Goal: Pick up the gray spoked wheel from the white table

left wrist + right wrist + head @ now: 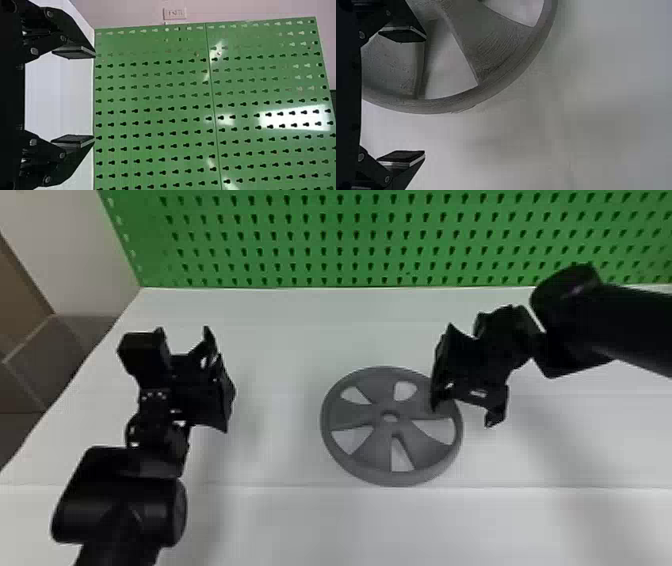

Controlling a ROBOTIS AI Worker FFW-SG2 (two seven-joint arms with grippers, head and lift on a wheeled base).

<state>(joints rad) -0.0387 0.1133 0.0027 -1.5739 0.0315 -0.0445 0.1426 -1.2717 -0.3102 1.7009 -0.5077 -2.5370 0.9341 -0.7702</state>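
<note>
Straddling the right rim of one round gray spoked wheel (pixel 356 418), the right black gripper (pixel 424 96) stands open-fingered, nearer than the left black gripper (pixel 94 96), likewise open.

There's a lane over the white table (pixel 277 390) left of the wheel (pixel 352 418); right gripper (pixel 464 415) crowds its right rim, green pegboard (pixel 350 240) walls the back!

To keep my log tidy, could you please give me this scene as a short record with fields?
object: gray spoked wheel, lying flat
surface: white table
right gripper: open, one finger over the wheel, the other beyond its rim
left gripper: open, empty, left of the wheel
backdrop: green perforated board
pick-up: not yet done
</note>
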